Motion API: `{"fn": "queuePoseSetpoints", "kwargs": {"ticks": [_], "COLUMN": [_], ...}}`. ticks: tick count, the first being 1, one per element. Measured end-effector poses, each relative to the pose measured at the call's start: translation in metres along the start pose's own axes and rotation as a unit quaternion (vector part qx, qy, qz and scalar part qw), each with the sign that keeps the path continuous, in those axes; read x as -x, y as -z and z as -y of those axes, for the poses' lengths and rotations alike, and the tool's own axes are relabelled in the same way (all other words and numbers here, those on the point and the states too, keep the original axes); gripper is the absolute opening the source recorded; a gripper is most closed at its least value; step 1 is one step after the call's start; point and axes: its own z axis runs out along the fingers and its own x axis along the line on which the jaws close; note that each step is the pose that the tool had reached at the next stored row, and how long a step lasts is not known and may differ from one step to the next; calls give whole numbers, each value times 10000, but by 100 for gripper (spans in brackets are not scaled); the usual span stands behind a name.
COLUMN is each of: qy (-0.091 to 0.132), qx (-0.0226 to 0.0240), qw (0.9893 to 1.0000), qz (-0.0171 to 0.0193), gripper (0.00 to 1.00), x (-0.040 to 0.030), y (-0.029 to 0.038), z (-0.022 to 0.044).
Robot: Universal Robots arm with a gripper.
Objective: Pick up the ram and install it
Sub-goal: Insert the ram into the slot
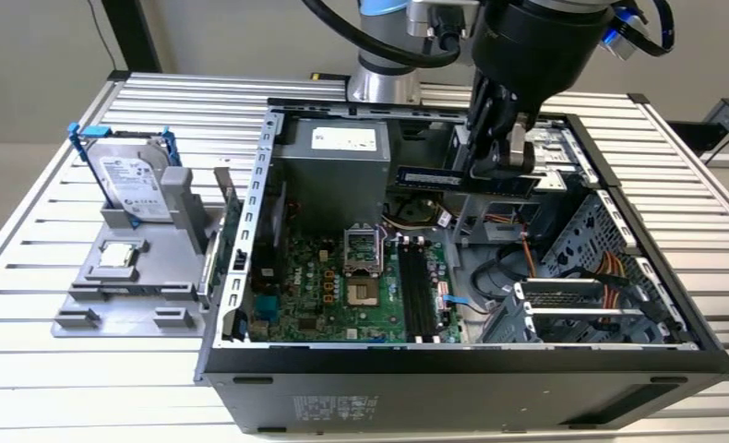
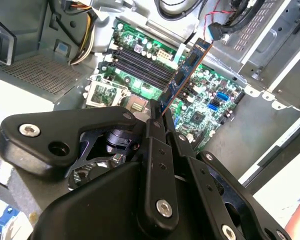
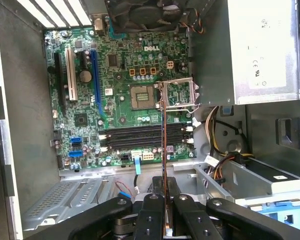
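Note:
My gripper (image 1: 503, 159) is shut on the ram (image 1: 460, 178), a long thin circuit-board stick held level above the back part of the open computer case (image 1: 235, 277). In the second wrist view the ram (image 2: 186, 72) slants out from the fingers (image 2: 155, 131) over the green motherboard (image 2: 200, 107). The first wrist view shows the ram (image 3: 164, 145) edge-on as a thin line crossing the black memory slots (image 3: 140, 136), with the gripper (image 3: 164, 200) clamped partway along it. The memory slots (image 1: 419, 291) lie well below the ram.
To the exterior view's left, a grey holder (image 1: 94, 305) carries a silver hard drive (image 1: 131, 175) in a blue frame and a small square processor chip (image 1: 118, 255). Inside the case are a power supply (image 1: 334, 161), the CPU socket (image 1: 362, 251), cables and a drive cage (image 1: 586, 300).

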Motion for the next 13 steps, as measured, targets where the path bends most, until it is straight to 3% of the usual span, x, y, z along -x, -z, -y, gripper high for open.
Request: {"fn": "queuePoseSetpoints", "kwargs": {"ticks": [6,13], "qy": [-60,-281], "qx": [-4,-20], "qw": [10000,9996], "qz": [1,3], "gripper": [0,0], "x": [2,3], "y": [0,0], "z": [-1,-1]}}
